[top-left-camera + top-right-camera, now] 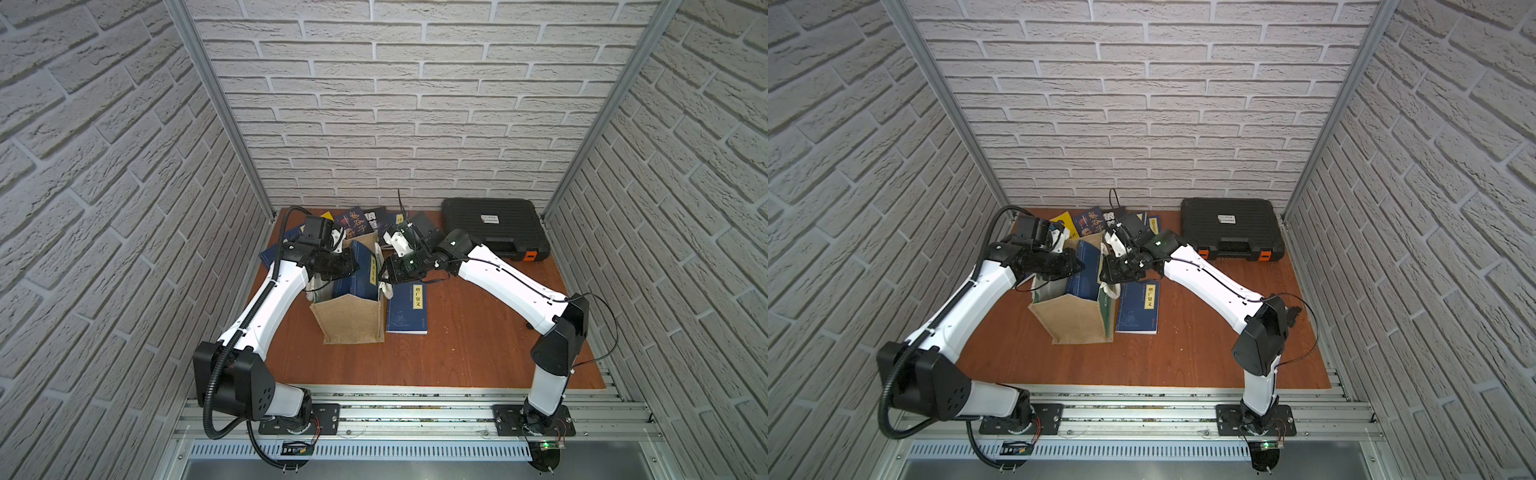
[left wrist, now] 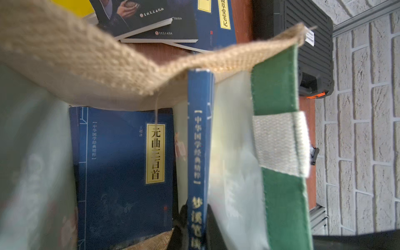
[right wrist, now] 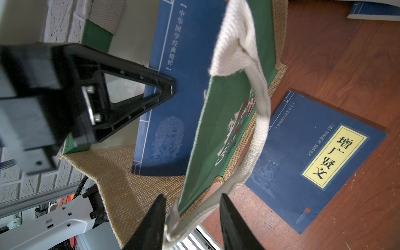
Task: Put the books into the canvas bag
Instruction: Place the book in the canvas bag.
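Half-open right end effector (image 3: pixel 191 200) straddles canvas bag (image 3: pixel 129 190); left end effector (image 2: pixel 196 216) clamps book (image 2: pixel 199 140).

Place: we judge this a robotics lab test cell.
Walls: we note brick-print panels (image 1: pixel 415 104) held in aluminium framing (image 1: pixel 216 104).
Mounting: we find the left arm (image 1: pixel 266 307) and right arm (image 1: pixel 511 282) bolted to a slotted rail (image 1: pixel 415 411) fronting the wooden worktop (image 1: pixel 457 353).

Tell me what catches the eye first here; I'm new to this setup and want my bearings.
A tan bag stands open mid-table between both arms, the left gripper shut on a navy book standing inside it. The right gripper straddles the bag's white handle, jaws apart. More books lie piled behind the bag, and a single book lies flat beside it.
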Motion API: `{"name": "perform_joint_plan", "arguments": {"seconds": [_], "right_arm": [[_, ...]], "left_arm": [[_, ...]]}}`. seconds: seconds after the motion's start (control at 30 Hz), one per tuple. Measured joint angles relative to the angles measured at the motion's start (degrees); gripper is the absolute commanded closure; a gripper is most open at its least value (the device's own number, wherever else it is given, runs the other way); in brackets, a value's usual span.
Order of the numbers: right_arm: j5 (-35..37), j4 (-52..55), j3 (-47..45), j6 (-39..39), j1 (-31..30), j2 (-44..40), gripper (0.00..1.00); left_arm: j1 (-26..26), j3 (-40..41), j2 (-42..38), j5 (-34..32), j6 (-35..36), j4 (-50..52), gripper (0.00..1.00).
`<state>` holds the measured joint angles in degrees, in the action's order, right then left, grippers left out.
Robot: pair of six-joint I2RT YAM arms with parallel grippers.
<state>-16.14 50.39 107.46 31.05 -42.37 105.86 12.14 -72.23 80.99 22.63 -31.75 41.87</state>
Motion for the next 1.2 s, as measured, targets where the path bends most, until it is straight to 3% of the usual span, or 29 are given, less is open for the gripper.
{"name": "perform_joint_plan", "arguments": {"seconds": [0.3,0.6,0.83,1.0,1.2], "right_arm": [[0.0,-0.1,-1.7,0.0,1.9,0.0,0.58],[0.0,-0.3,-3.7,0.0,3.7,0.0,0.58],[0.0,-0.7,-8.0,0.0,5.6,-1.0,0.58],[0.3,-1.9,-11.1,0.0,6.6,-3.8,0.57],[1.2,-2.1,-15.2,0.0,8.3,-8.9,0.56]], "left_arm": [[-4.5,7.3,3.2,1.5,1.4,-3.7,1.00],[-4.7,4.2,3.0,-2.4,4.9,-1.2,0.66],[-4.5,-2.5,-3.4,-7.9,6.3,2.9,0.62],[-0.1,-7.5,-8.7,-13.2,6.5,5.6,0.62],[15.0,-13.5,-7.5,-20.9,6.1,8.1,0.62]]}}
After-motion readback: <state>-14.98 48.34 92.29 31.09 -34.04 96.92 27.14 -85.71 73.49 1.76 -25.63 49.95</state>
